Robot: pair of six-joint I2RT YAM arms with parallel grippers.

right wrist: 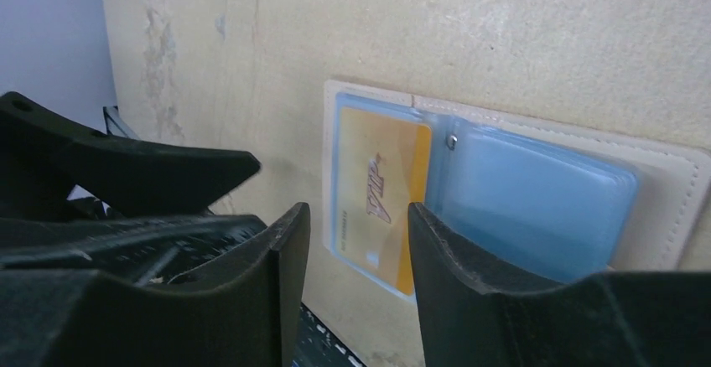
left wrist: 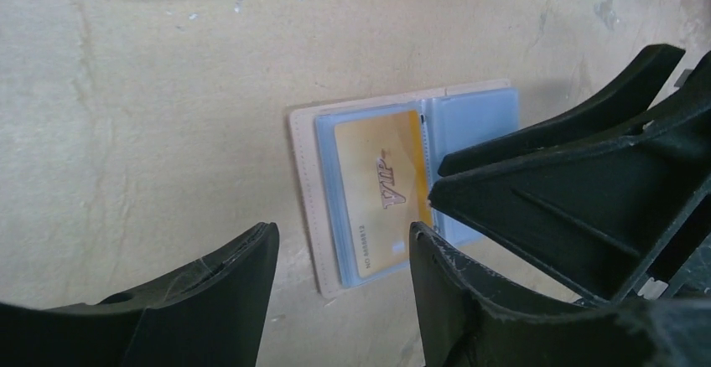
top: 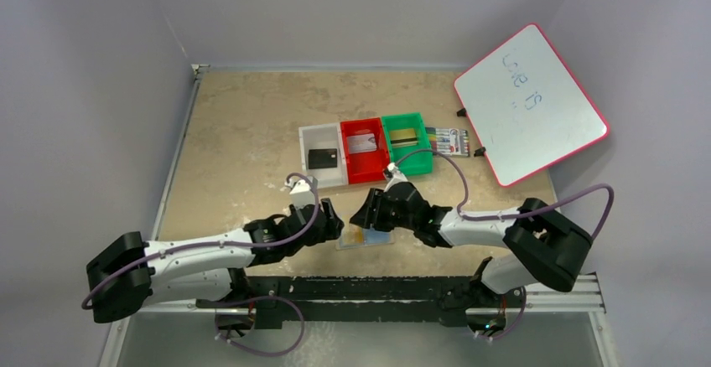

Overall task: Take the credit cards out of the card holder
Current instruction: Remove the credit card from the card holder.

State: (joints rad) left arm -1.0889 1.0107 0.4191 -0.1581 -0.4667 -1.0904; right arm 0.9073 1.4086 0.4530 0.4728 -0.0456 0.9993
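Note:
The card holder (top: pixel 370 238) lies open and flat on the table between my two grippers. Its tan border (left wrist: pixel 303 184) frames light-blue pockets. A gold credit card (left wrist: pixel 382 189) marked VIP sits in the left pocket, and it also shows in the right wrist view (right wrist: pixel 377 189). The right pocket (right wrist: pixel 537 201) looks pale blue with no card showing. My left gripper (left wrist: pixel 342 233) hovers open just off the holder's far-left corner, with nothing between its fingers. My right gripper (right wrist: pixel 357 213) is open over the gold card's far end, also holding nothing. Its fingers (left wrist: pixel 587 184) cover part of the right pocket.
Three small bins stand behind the holder: a white one (top: pixel 310 136) with a black card, a red one (top: pixel 362 128) with a pale card, and a green one (top: pixel 417 121) with a gold card. A marker pack (top: pixel 448 141) and a red-rimmed whiteboard (top: pixel 530 103) are at the back right.

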